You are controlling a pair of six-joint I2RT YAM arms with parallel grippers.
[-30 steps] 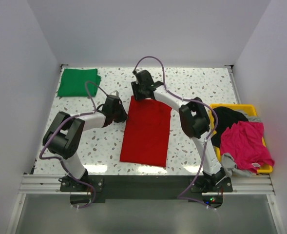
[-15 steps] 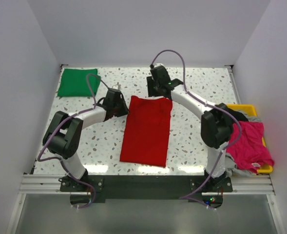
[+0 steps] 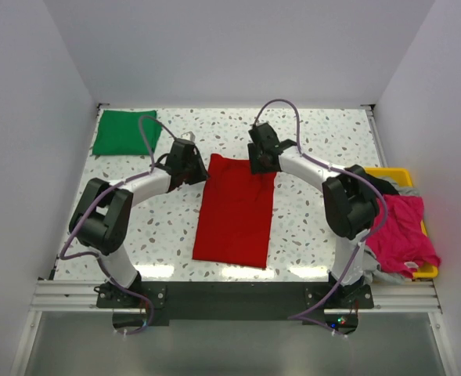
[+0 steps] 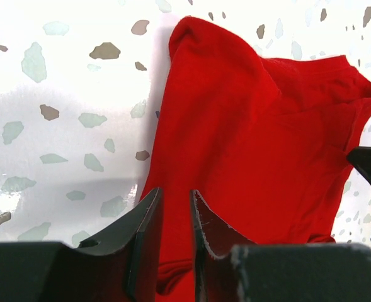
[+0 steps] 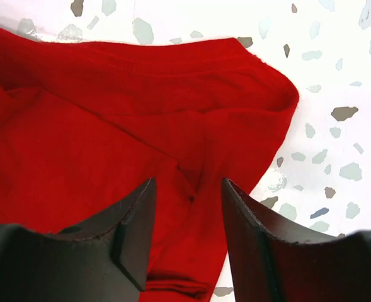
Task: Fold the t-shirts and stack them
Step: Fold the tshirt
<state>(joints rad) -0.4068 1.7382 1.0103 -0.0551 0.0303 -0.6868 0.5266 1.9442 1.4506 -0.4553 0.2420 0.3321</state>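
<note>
Red t-shirt [image 3: 234, 215] lay folded lengthwise mid-bench [image 3: 167, 227]; green t-shirt [image 3: 124, 131] sat folded at the far-left corner. We judged the red one light, limp and not slippery, best pinched at its far corners. Over those corners, both empty, the left jaws stood narrowly apart and the right jaws not quite half open.

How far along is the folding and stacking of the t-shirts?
Done: the green t-shirt lies folded at the far left corner. In hand: the red t-shirt lies as a long folded strip in the middle; the left gripper and right gripper are at its far corners, both open. Left: folding the red one shorter, probably, and stacking the two.
</note>
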